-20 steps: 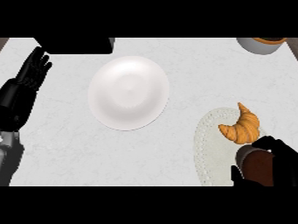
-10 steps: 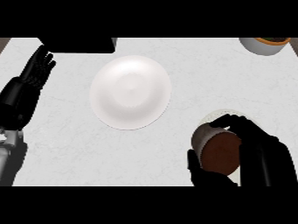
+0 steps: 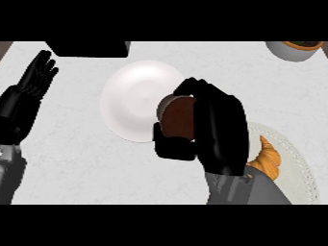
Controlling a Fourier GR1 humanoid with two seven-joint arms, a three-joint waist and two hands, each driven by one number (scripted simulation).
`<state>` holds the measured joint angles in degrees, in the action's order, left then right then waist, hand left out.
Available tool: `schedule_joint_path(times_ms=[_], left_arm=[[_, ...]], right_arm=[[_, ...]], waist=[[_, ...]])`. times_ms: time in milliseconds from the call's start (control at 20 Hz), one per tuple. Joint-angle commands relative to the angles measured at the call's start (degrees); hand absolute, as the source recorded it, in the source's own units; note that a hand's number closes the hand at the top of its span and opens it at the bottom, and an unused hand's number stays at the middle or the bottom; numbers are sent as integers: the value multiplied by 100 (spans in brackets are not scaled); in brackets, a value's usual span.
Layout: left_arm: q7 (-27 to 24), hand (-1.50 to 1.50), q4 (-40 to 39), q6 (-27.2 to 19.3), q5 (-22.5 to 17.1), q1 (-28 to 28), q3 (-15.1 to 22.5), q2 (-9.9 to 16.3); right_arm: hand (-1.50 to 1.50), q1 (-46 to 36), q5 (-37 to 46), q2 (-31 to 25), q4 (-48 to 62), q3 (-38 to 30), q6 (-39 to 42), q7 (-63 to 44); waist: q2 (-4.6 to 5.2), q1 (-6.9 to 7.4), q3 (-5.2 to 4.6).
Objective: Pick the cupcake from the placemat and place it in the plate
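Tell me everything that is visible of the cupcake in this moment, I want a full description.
The cupcake shows as a round dark brown shape with a paler rim along its upper left side. Little else of it shows; a wrapper cannot be told. The right hand is curled round it, fingers over the top and thumb below, hiding its right part. It is held over the right edge of the white plate, away from the placemat. Whether it touches the plate cannot be told.

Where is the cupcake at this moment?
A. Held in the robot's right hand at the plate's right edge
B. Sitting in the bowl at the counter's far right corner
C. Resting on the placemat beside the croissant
A: the right hand curls round the cupcake over the right rim of the plate.
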<state>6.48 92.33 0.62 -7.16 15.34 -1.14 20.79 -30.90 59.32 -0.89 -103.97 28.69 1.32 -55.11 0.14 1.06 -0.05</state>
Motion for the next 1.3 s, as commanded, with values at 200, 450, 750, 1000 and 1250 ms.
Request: schedule_joint_path(times_ms=[200, 450, 750, 1000, 1250], left_arm=[[-141, 0, 98, 41, 129, -77, 112, -180], [-279, 0, -302, 75, 289, 140, 106, -213], [-180, 0, -422, 212, 97, 358, 66, -300], [1, 0, -221, 155, 165, 421, 178, -383], [-83, 0, -193, 92, 288, 503, 341, -558]], right_arm=[[150, -1874, -1176, 87, 2639, -28, -1369, -359], [150, -2570, -1674, 88, 4210, 70, -2194, 54], [150, -3283, -2320, 89, 6028, 191, -2737, 772], [150, -3141, -3078, 89, 6419, 459, -3579, 701], [-150, -3146, -3921, 89, 6748, 479, -3781, 1370]], waist=[[24, 147, 0], [50, 121, -1], [97, 274, -1], [119, 456, 3], [160, 566, 5]])
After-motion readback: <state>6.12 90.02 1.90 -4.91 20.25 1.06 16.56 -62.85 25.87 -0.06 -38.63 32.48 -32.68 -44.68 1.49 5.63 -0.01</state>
